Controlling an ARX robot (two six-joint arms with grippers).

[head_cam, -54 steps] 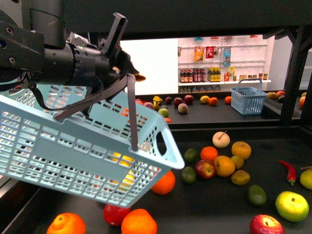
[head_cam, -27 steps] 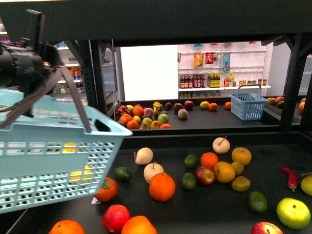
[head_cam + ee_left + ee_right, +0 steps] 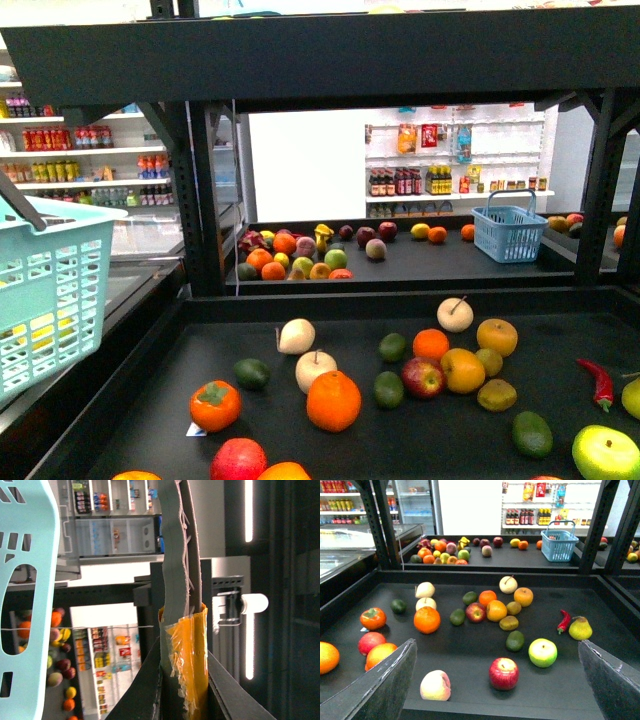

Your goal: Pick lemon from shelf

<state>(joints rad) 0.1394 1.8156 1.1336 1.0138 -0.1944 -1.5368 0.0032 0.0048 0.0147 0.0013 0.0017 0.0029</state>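
Note:
The shelf's black tray deck holds scattered fruit. A dull yellow lemon-shaped fruit lies right of centre and also shows in the right wrist view. My left gripper is shut on the grey basket handle at its orange-taped part. The light-blue basket hangs at the far left of the front view, with something yellow showing through its wall. My right gripper is open and empty above the deck's front edge, with a red apple lying between its fingers.
An orange, a red apple, a green apple, an avocado and a red chilli lie on the deck. A second stand behind holds more fruit and a blue basket. Black frame posts flank the deck.
My left arm and the basket have swung left and almost out of the front view. The fruit on the left part of the deck now shows.

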